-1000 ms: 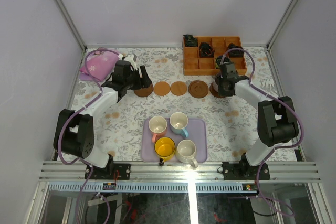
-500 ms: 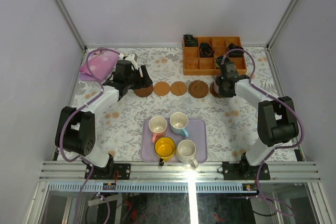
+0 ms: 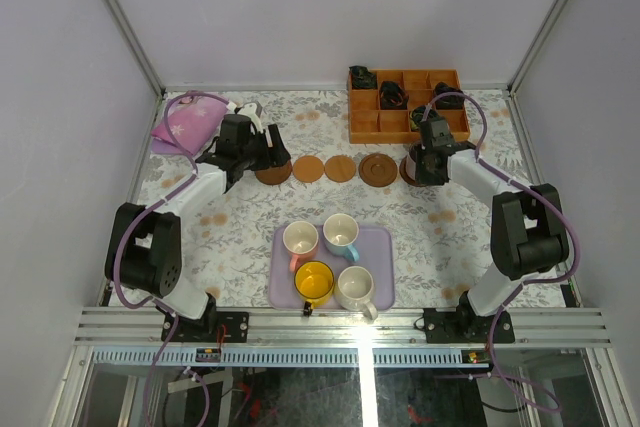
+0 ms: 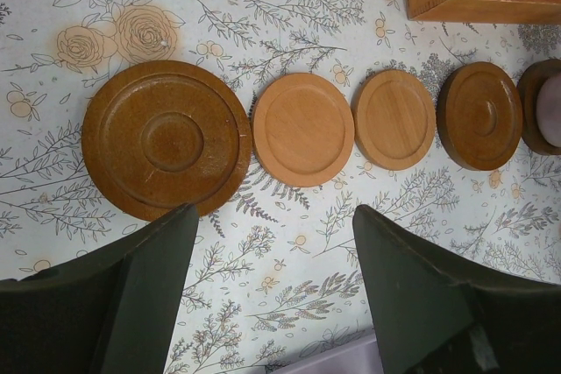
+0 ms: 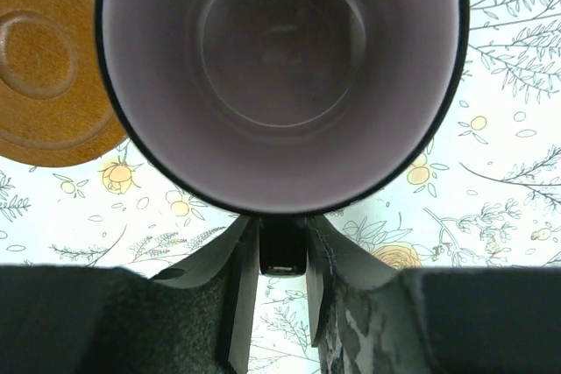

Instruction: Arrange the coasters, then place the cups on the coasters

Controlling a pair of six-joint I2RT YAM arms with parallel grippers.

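Nearest: tray (image 3: 383, 247) with four cups (image 3: 314, 282) on it: yellow, white, pink-handled, blue. Beyond: five coasters (image 4: 302, 129) in a row. Above leftmost coaster (image 4: 162, 137): left gripper (image 4: 273, 216), jaws wide apart, empty. On rightmost coaster (image 4: 530, 107): purple cup (image 5: 280, 59), upright. Flanking its handle closely: right gripper (image 5: 282, 238), cannot tell whether gripping. Farthest: compartment box (image 3: 365, 129).

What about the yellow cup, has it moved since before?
No. The yellow cup sits at the same near-left corner of the purple tray as before.
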